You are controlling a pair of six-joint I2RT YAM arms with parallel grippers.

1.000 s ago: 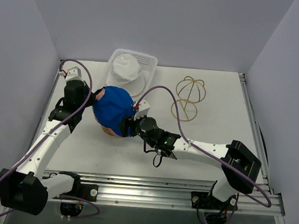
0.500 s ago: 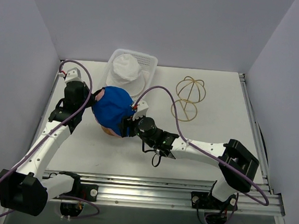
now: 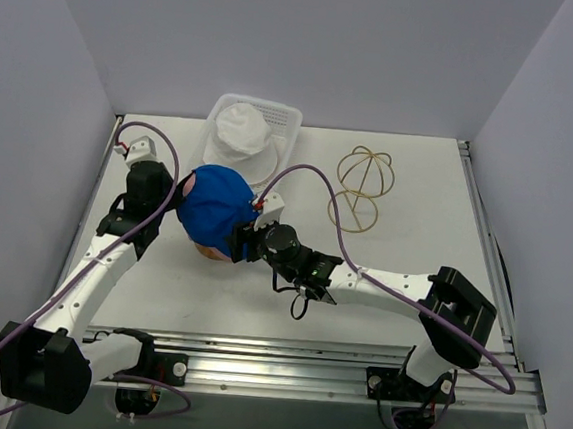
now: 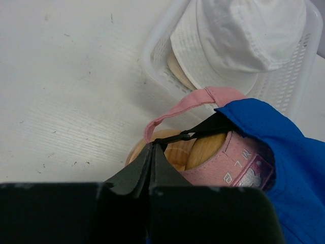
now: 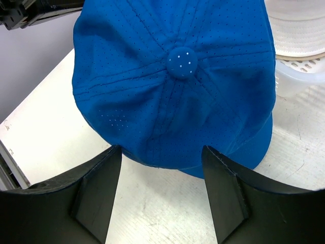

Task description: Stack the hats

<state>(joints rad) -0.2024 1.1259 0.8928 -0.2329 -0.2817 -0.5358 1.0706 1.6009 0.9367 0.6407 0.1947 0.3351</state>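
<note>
We work on a white, lightly scuffed tabletop (image 3: 435,238) closed in on three sides by plain pale grey walls (image 3: 331,48), with an aluminium rail (image 3: 284,360) along the near edge. At the far edge stands a white plastic mesh basket (image 3: 290,125). In it lies an off-white floppy fabric hat (image 3: 240,130), crown up, over a tan rounded thing (image 4: 177,71) that we only glimpse from the left wrist. To the right of the basket and apart from it, a gold wire dome frame (image 3: 362,186) rests on the table. Just in front of the basket sits a royal blue perforated fabric cap (image 3: 212,208). It lies over a pink fabric cap (image 4: 228,165), which rides on a rounded wooden form (image 4: 198,150), and the pink edge shows below the blue one. Our left gripper (image 4: 151,151) is closed tight on a black strap (image 4: 190,134) that runs to the blue cap's rim. Our right gripper (image 5: 160,195) has its fingers (image 5: 96,188) spread apart at the cap's near side, with the blue brim just ahead of them and nothing held.
</note>
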